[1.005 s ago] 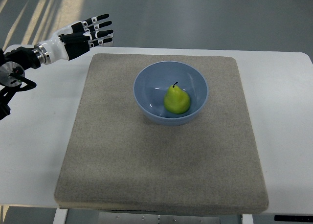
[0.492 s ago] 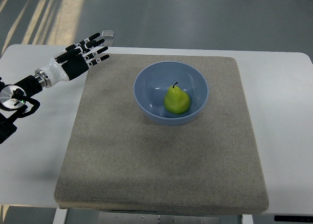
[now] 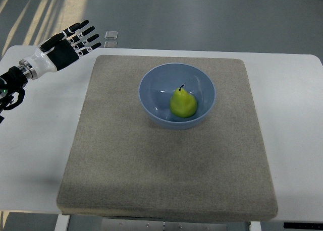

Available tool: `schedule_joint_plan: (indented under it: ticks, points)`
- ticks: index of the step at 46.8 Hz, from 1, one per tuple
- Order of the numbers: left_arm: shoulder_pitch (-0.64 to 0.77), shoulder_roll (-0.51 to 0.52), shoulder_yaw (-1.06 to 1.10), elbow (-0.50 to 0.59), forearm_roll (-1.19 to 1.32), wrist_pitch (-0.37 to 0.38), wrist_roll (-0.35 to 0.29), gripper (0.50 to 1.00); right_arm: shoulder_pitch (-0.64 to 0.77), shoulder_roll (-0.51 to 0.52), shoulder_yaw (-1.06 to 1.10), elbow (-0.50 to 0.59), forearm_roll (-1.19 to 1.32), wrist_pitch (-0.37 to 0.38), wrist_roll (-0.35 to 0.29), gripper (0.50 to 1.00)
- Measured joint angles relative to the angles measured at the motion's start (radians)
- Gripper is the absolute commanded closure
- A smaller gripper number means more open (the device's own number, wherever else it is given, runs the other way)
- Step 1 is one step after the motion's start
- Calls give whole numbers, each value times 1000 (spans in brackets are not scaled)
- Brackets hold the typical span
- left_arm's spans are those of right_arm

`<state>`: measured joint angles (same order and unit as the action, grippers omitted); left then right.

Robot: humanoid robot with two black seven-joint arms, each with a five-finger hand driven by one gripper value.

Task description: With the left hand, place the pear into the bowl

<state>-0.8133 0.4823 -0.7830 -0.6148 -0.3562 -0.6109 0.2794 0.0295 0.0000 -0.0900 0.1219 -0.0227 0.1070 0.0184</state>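
Left hand (image 3: 64,45) empty, arm cut off

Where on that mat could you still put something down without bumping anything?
The near half of the grey mat, between the blue bowl and the table's front edge, is bare, as are strips either side of the bowl. The bowl already holds the pear. The left hand hangs open by the mat's far left corner.

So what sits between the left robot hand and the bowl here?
Top view: only bare white table and grey mat separate the open left robot hand from the bowl holding the pear.
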Motion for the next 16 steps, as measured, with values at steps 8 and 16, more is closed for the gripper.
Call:
schedule_joint_plan:
  ticks: [8, 16]
  points:
    - [8, 7, -1, 0, -1, 0, 0, 506, -6, 0, 0, 5, 0, 0, 0, 576]
    - [14, 23, 1, 0, 9, 0, 0, 506, -7, 0, 1, 9, 1, 2, -1, 576]
